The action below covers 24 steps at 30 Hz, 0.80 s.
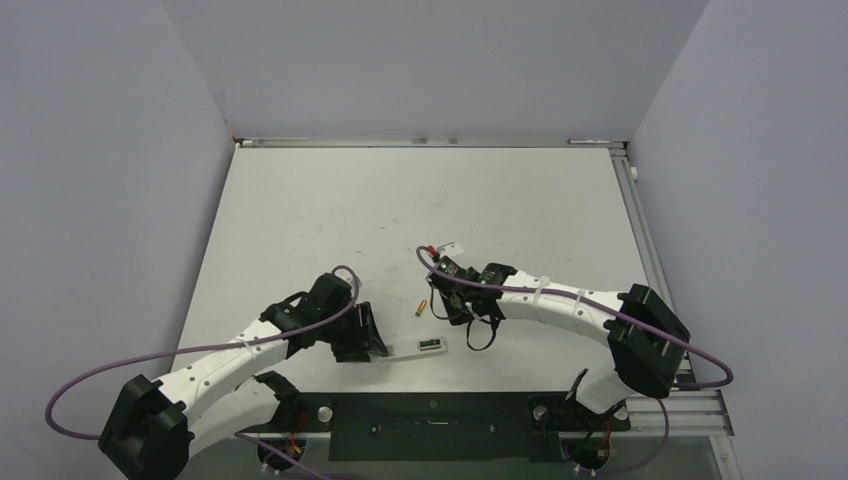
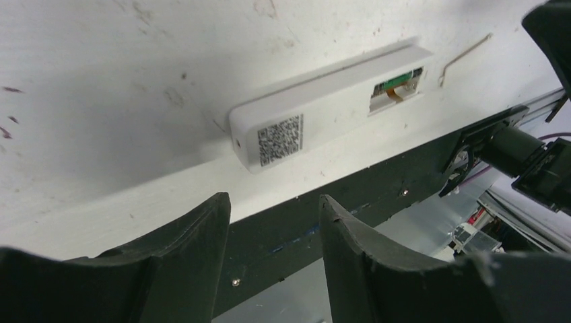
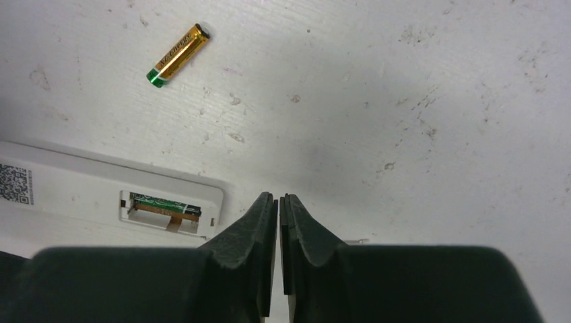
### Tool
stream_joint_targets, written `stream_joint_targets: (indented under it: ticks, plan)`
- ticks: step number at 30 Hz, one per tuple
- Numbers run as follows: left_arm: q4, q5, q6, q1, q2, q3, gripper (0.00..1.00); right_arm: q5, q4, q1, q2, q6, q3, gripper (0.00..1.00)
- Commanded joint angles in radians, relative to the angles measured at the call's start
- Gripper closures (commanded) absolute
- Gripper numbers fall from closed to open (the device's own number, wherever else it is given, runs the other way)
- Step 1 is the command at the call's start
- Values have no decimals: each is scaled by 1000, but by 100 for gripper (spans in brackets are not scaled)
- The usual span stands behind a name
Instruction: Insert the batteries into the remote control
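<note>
A black QR code sits on the end of the remote control nearest the left claw; dark lettering on the gold battery is too small to read.

My left gripper: jaws parted, nothing between them. My right gripper: jaws pressed together, empty. My left arm and right arm angle inward toward each other.

The scuffed white table carries the remote control, recess up, and a gold battery nearby.
</note>
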Motion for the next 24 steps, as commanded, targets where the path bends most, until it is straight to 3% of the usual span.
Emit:
stream_joint_targets:
  ticks: [1, 11, 24]
  plan:
    - [-42, 16, -58, -72, -34, 58, 53, -101, 113, -42, -44, -54, -36, 91]
    - [92, -81, -204, -253, 79, 48, 68, -250, 223, -84, 0, -87, -83, 91]
    - [123, -172, -229, -275, 234, 64, 75, -295, 255, -68, 7, -102, -149, 91]
